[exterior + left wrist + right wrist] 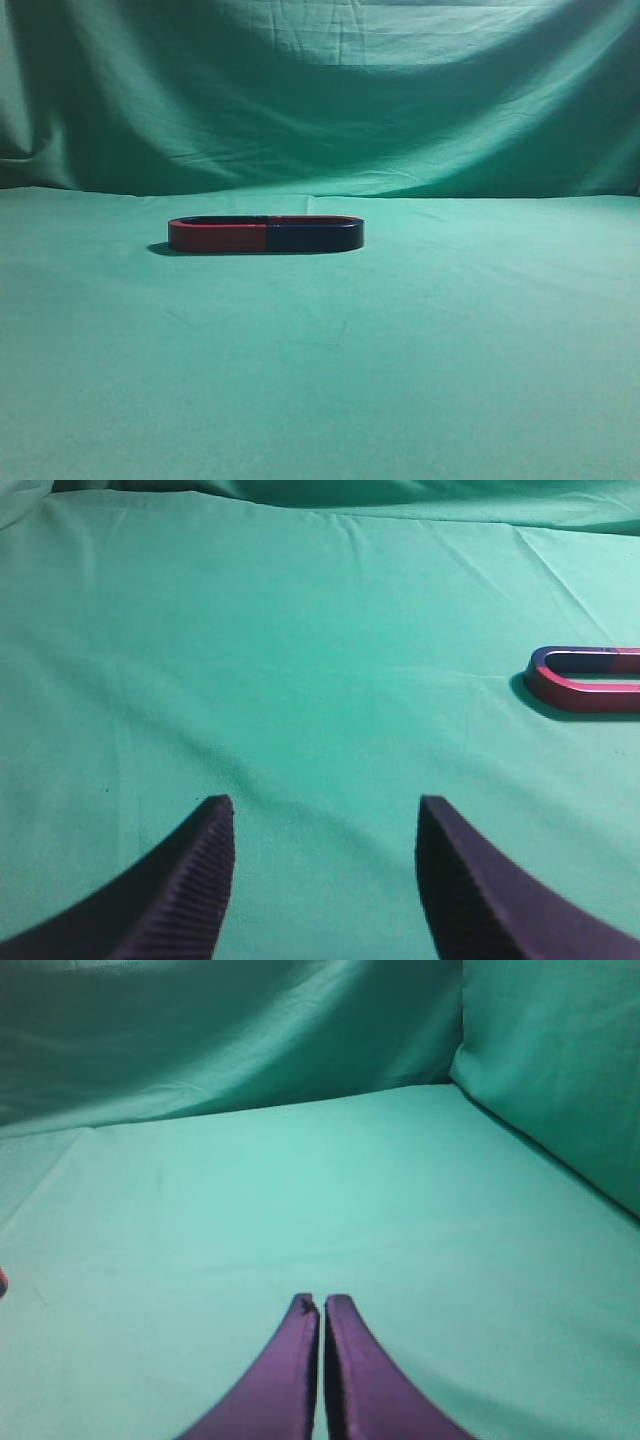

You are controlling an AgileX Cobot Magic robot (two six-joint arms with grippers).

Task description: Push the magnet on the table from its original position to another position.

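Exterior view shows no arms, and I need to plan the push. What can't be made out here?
- Both arms: outside the exterior view.
- Magnet: the low exterior angle hides its inner gap and whether it touches the red magnet.
- Left wrist view: its right edge cuts off the red magnet; the dark one is only partly visible.
- Right wrist view: only a red sliver at the left edge.

Magnet (314, 235): low, dark navy, near-black U-shaped piece with a thin reddish top rim. It lies flat on the table (320, 380), forming the right half of a long closed oval; its open ends butt against those of a red U-shaped magnet (217, 235) on the left. It sits in the far-middle area of the surface. Table: flat, covered in smooth green cloth with faint creases.
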